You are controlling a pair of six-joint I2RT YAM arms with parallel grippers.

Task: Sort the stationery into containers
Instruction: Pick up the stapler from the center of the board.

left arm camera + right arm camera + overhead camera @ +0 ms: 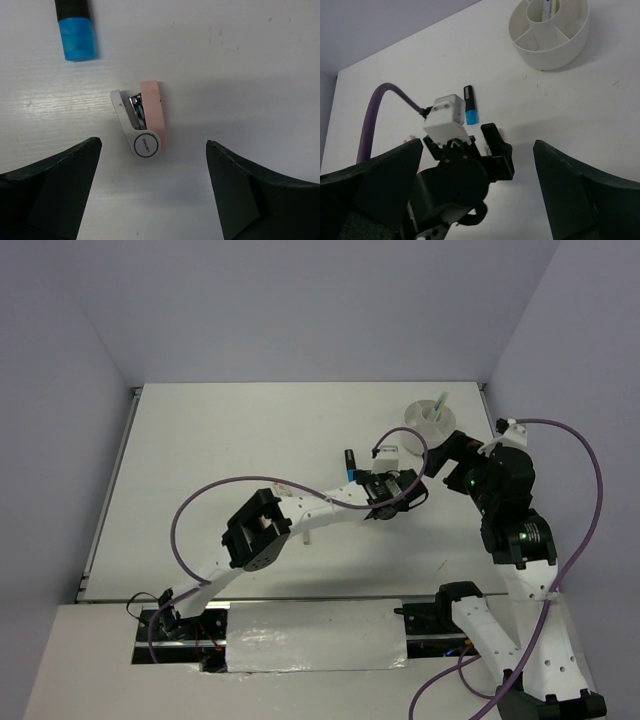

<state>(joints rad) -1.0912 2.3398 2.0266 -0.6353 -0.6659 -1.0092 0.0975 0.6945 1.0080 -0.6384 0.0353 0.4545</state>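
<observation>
While hovering low over table (220,440), spreads left gripper (153,144) fingers (50,190) wide, pinching nothing. Frames small pink-and-white stapler (142,120) just ahead of them, lying flat on table, touching neither finger. Finds blue-and-black highlighter (75,30) near stapler but apart, blue cap end toward gripper. Holds right gripper (478,144) higher, to right of left one, fingers (580,195) likewise spread wide and empty, left gripper seen between them from above. Shows round white bowl (555,55) well apart from stapler, near far right corner of table, dividers inside, pen (547,7) standing in centre cup.
</observation>
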